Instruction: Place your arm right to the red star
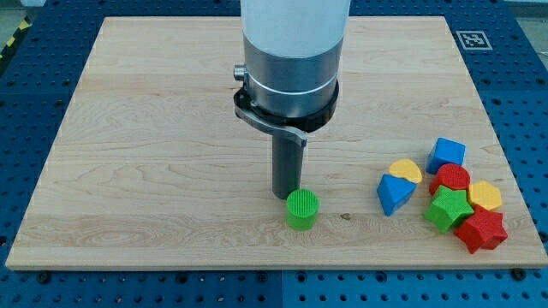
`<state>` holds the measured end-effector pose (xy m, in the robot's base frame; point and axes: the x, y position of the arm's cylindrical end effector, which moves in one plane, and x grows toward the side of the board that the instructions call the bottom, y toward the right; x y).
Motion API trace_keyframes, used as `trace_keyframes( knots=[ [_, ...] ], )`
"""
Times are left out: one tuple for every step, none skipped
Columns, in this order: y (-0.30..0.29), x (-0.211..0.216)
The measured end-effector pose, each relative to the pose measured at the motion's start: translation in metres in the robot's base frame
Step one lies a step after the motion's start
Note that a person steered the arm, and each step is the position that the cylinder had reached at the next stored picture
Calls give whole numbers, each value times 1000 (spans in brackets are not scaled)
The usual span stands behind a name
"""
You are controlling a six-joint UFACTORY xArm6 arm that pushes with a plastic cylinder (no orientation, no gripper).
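The red star [481, 230] lies at the view's lower right, at the bottom of a cluster of blocks and close to the board's right edge. My tip [286, 197] rests on the board near the middle, far to the left of the red star. It sits just behind and touching or nearly touching the green cylinder [301, 209]. The rod hangs from a wide grey and white arm body [289, 60].
The cluster at the right holds a green star [449, 209], a yellow hexagon [485, 196], a red cylinder [450, 178], a blue cube [447, 154], a yellow heart-shaped block [402, 170] and a blue triangular block [394, 194]. The wooden board [154, 128] ends just right of the cluster.
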<state>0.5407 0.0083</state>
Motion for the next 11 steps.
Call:
trace_keyframes(
  knots=[
    [0,1],
    [0,-20],
    [25,-82],
    [85,-112],
    [155,-113],
    [236,-96],
    [266,-53],
    [266,3],
    [265,61],
    [265,76],
    [263,76]
  ],
)
